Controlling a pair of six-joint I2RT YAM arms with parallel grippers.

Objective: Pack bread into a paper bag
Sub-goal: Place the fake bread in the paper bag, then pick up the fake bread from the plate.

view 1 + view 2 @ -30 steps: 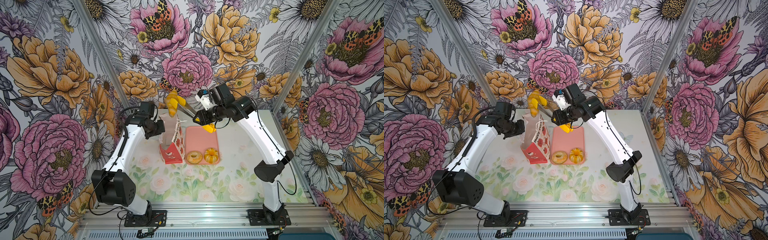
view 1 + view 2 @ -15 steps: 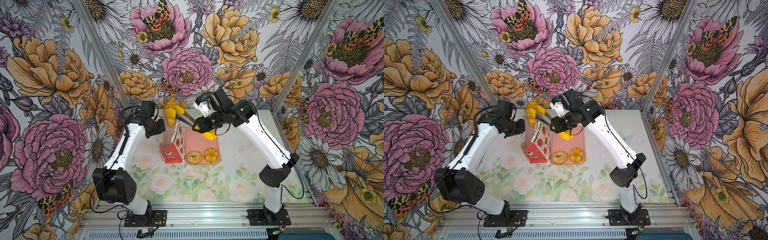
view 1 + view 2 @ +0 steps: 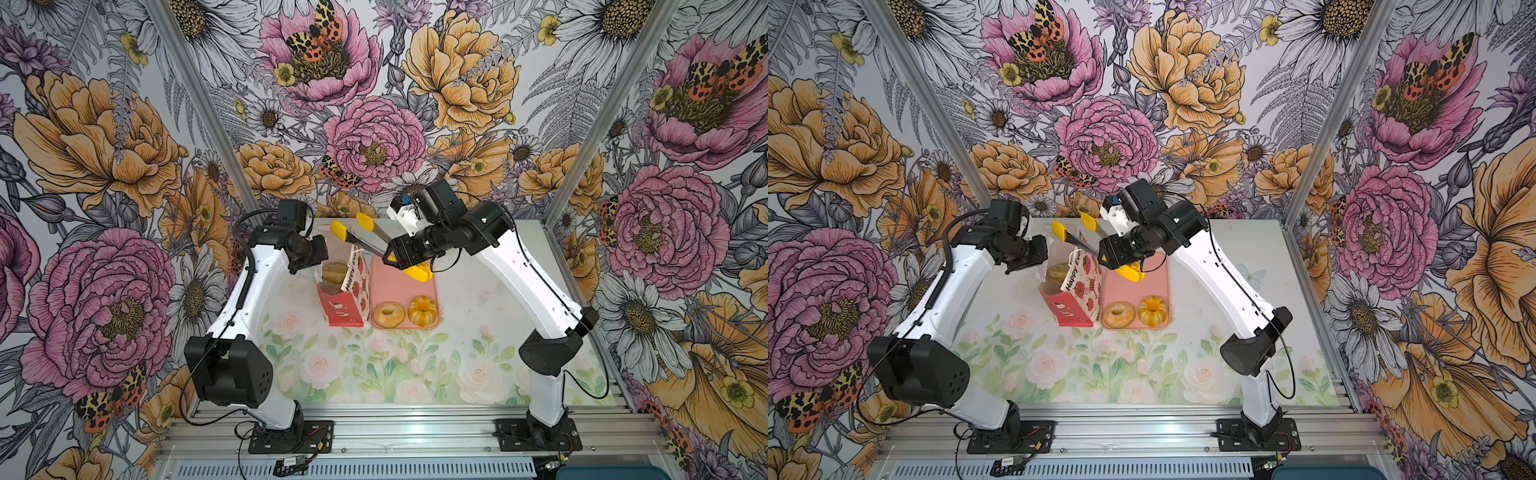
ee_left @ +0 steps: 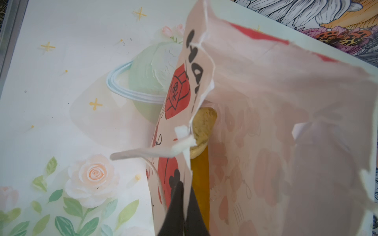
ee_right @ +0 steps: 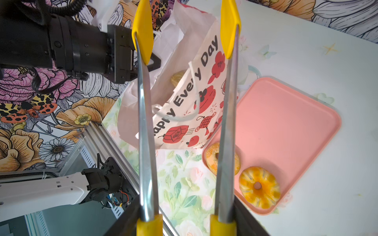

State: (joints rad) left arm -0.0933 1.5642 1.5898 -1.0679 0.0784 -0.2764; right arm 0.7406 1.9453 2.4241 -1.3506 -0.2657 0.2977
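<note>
Table (image 3: 415, 365): floral mat; the near stretch in front of the arm bases carries nothing but print.
Bagel (image 3: 388, 314): flat at the near end of the pink tray (image 3: 399, 286); in the right wrist view a tong arm crosses it (image 5: 212, 161).
Fluted ring bun (image 3: 423, 309): just beside the bagel, on its right, fully seen.
Paper bag (image 3: 345, 305): upright, touching or just beside the tray's left edge; mouth open, rim torn and crumpled.
Bag contents: one pale golden bread piece (image 4: 202, 126) shows inside, with an amber surface beside it; which pieces cannot be told, the rest is hidden by the bag walls.
Left claw (image 4: 183, 206): closed, pinching the bag's wall near its rim; a white string handle (image 4: 143, 153) hangs loose beside it. In both top views the wrist covers the fingertips.
Right claw (image 3: 392, 257): grips the tongs (image 3: 361, 244) at their yellow handle end.
Tongs: arms spread, yellow tips apart above the bag's far side, nothing between them.
Tray, far end: hidden beneath the right claw in both top views.
</note>
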